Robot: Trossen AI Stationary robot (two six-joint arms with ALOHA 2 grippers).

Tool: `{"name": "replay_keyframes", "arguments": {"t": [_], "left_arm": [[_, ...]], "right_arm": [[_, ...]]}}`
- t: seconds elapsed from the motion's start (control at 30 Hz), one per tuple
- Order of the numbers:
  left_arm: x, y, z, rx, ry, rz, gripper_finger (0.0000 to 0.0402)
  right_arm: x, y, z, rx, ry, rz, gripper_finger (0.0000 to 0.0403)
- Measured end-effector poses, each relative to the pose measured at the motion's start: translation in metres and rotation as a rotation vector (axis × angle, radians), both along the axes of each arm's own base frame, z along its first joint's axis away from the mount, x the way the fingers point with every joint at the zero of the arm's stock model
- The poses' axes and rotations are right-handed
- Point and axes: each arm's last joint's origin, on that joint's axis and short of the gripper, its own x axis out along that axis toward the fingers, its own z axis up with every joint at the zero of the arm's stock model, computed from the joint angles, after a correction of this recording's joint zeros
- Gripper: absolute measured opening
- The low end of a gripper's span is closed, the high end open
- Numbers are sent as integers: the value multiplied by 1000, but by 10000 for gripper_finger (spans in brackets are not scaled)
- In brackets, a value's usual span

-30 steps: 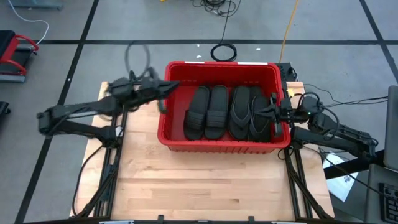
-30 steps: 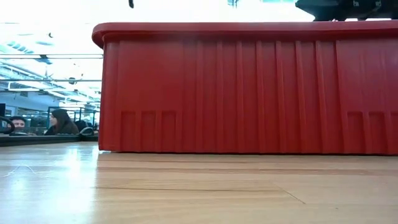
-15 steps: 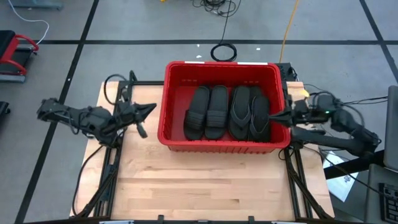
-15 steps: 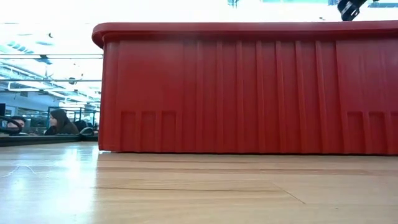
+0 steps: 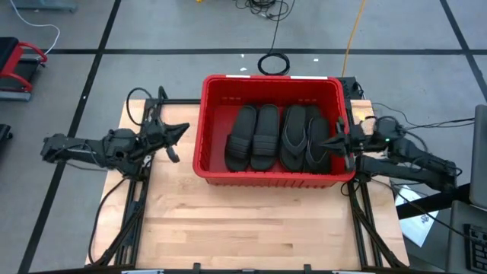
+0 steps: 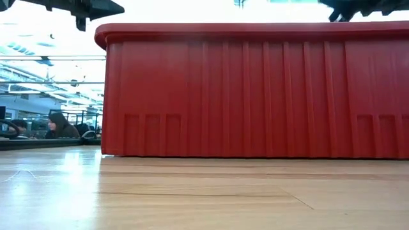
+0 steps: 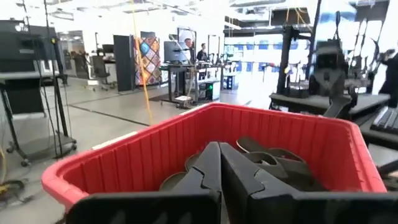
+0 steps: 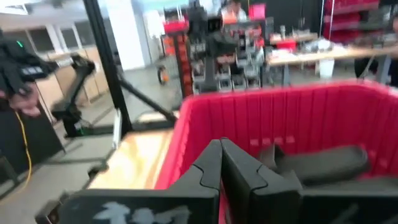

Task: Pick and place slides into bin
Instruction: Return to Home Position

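The red bin (image 5: 268,176) stands on the far middle of the wooden table; it fills the low view (image 6: 255,89). Several black slides (image 5: 266,137) lie side by side on its floor, two with ribbed straps, and two thong-style (image 5: 295,135). My left gripper (image 5: 185,129) is shut and empty, just left of the bin's left wall, pointing at it (image 7: 219,158). My right gripper (image 5: 327,142) is shut and empty at the bin's right rim, pointing into the bin (image 8: 219,155).
The near half of the table (image 5: 251,228) is bare wood. Black frame rails (image 5: 137,205) run along both table sides. A coiled cable (image 5: 274,63) lies on the floor behind the bin. People sit in the room beyond the table (image 6: 61,124).
My left gripper has drawn back from over the bin's left rim toward the table's left edge and gone lower. My right gripper pulled a little toward the right edge, then came back to the bin's right rim. The slides in the bin have stayed put.
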Motion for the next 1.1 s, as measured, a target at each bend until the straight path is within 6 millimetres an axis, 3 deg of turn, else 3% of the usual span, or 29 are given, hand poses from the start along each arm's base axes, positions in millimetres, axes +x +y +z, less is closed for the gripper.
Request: {"name": "replay_keyframes", "arguments": {"t": [0.2,0.57,1.1], "left_arm": [[-2,6,-7,-9,-8,-1,0],[-23,-8,-18,-47,96,-211,0],[-50,-4,-22,-60,102,-200,0]], "right_arm": [[10,1,-3,59,33,54,0],[14,13,5,95,-46,86,0],[32,26,-2,54,36,59,0]]}}
